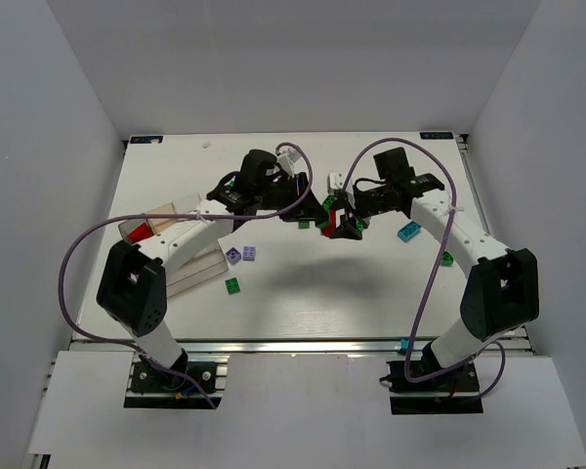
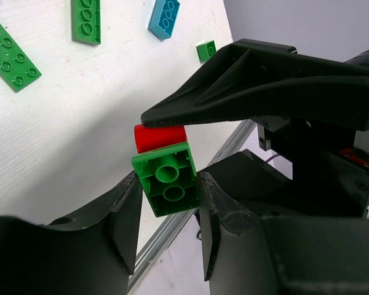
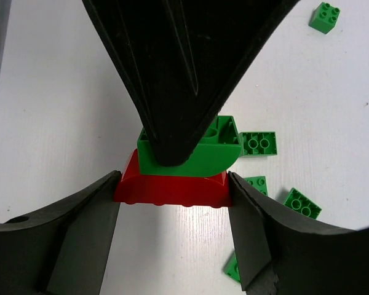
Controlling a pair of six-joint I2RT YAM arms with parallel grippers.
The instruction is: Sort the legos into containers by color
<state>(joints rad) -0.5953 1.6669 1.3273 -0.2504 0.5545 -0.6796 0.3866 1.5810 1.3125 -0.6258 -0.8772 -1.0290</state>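
Now the left hand [image 2: 170, 183] squeezes the green brick [image 2: 166, 192] stuck on the red brick [image 3: 172, 189], which the right hand [image 3: 174, 179] grips. Next, they likely must pull apart gently.

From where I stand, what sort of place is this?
Probably a robot test cell in a lab: a white table boxed in by plain white walls, a left arm and a right arm bolted at its near edge, and toy bricks scattered there for sorting.

Left arm [image 1: 135, 288] and right arm [image 1: 500, 293] alike: white tubular links between bulky black joint housings, purple cable [image 1: 65, 283] looping from base to wrist, black base plates, matte black wedge-shaped fingers [image 3: 74, 239].
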